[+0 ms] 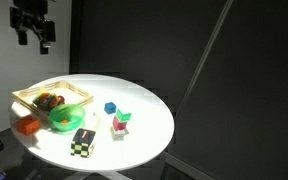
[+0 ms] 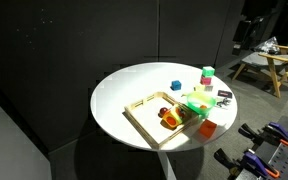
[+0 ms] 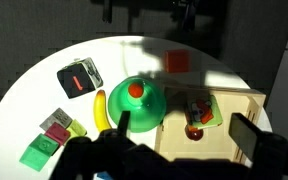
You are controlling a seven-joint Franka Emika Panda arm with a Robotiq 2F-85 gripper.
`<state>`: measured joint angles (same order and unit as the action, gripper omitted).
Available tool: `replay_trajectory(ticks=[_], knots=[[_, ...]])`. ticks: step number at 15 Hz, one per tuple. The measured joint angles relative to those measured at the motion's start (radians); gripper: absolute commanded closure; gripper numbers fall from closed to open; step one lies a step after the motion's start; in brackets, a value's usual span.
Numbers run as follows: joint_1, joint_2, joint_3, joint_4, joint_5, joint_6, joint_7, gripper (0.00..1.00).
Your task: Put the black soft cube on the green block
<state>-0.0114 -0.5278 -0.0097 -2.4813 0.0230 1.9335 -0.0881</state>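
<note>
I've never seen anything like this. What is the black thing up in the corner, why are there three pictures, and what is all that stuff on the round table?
The black thing is the hand of a robot arm, called a gripper. It hangs high above the table's edge with its two fingers apart, holding nothing.

Two pictures come from cameras standing in the room, each looking from a different place. The third comes from a camera on the robot's wrist, looking down at the table.

On the round white table lie:
- a wooden tray
- a green bowl
- an orange block
- a small blue cube
- the black soft cube, chequered
- the green block, on top of a pink block

The job is to set the chequered cube on the green block, which is not yet done.
</note>
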Motion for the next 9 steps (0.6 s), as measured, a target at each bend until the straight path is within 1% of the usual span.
replay_trajectory(ticks=[9], knots=[[0.0,0.104,-0.05,0.048,0.0,0.08,-0.145,0.0]])
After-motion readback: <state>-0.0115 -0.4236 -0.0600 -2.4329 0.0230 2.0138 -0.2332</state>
